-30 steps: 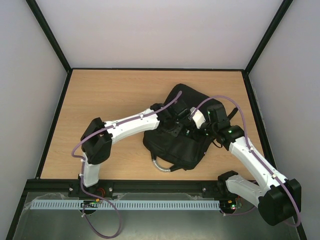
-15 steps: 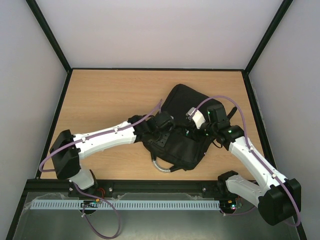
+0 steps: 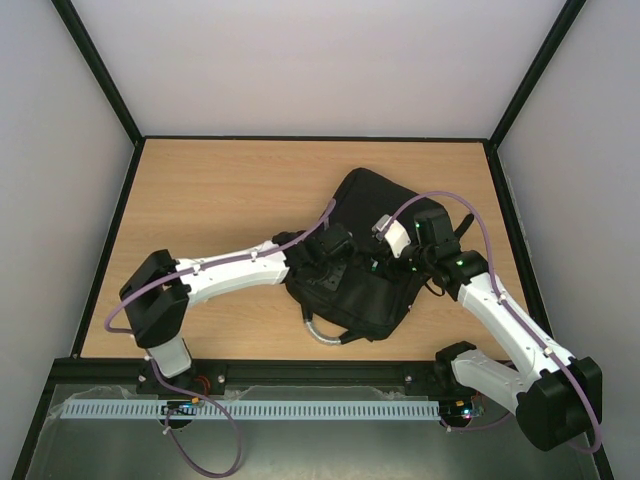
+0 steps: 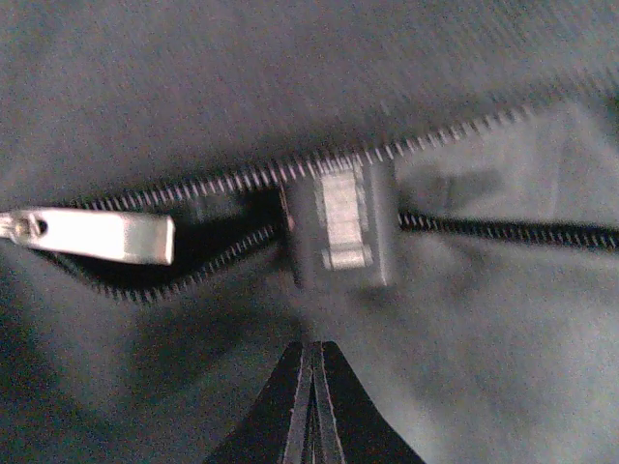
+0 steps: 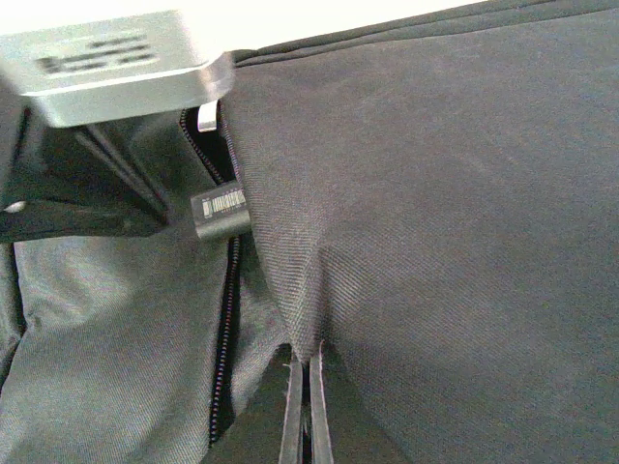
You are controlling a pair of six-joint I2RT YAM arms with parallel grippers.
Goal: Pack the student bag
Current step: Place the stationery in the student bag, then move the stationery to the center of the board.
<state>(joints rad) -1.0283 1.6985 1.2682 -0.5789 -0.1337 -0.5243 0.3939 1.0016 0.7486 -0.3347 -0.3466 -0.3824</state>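
The student bag lies black and flat at the table's centre right, its grey curved handle towards the near edge. My left gripper is over the bag's left part. In the left wrist view it is shut and empty, just short of the zip. A small dark block with a silver label sits in the zip's opening, and a silver zip pull lies to its left. My right gripper is shut on a raised fold of the bag's fabric. The labelled block also shows beside it.
The bag rests on a wooden table with black-framed walls around it. The left gripper's grey body fills the upper left of the right wrist view, close to the right fingers.
My left arm has pulled its gripper down and left across the bag, then edged back a little right. The right arm and the pinched fold have not moved.
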